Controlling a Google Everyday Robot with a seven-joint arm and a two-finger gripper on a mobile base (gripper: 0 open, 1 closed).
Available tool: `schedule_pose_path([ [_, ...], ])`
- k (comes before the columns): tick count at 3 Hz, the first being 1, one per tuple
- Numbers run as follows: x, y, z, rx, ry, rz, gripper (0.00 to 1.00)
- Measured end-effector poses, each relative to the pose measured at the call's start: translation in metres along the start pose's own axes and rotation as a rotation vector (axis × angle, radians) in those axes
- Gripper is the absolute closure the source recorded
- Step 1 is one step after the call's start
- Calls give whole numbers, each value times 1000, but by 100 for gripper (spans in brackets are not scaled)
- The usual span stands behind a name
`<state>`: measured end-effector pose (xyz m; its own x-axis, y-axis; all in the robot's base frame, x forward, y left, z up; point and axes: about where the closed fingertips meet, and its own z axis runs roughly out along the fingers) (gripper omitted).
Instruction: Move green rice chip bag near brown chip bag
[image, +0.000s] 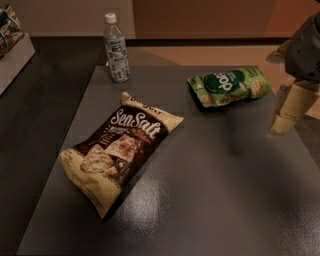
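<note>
The brown chip bag lies flat on the near left of the table. The end effector hangs at the right edge, fully open. Just left of it, untouched, lies the green rice chip bag, bright and crinkly with a dark round logo.

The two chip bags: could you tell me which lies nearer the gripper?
The small green rice chip bag, close to the gripper at the right edge; the larger brown chip bag lies well to the left.
</note>
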<state>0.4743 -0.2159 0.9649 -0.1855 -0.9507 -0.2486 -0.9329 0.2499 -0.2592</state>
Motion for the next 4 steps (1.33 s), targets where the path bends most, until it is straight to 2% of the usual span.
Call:
schedule_pose_path([
  [2,-5,-57,29,14,-38,14,0],
  [4,0,-111,64,0,9,-1,0],
])
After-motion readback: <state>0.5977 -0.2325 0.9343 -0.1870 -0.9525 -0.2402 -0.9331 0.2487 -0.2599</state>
